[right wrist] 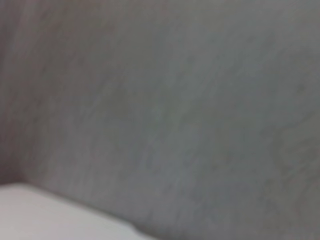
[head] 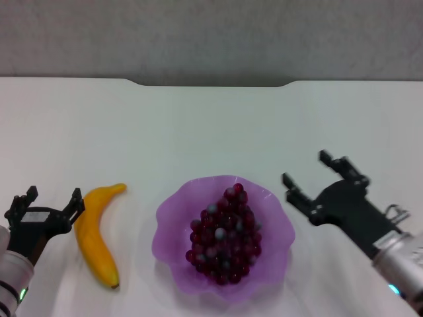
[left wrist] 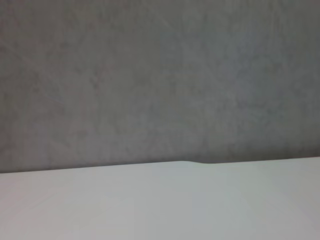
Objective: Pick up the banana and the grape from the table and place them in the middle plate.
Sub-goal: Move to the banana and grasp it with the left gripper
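One fruit, the grape (head: 225, 236), is seen heaped inside the middle plate (head: 173, 224), which sits on the table (head: 198, 125) near its front edge. Lying on the table left of the plate, apart from it, is the banana (head: 96, 236), dark tip toward the robot. Hovering near the banana's upper left side is the left gripper (head: 51, 203), fingers spread. Right of the plate, the right gripper (head: 305, 168) is held spread and empty.

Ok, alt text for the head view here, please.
A bunch of dark red-purple grapes sits in a translucent purple scalloped plate on a white table. A yellow banana lies beside it, next to the open left gripper; the open right gripper hovers opposite.
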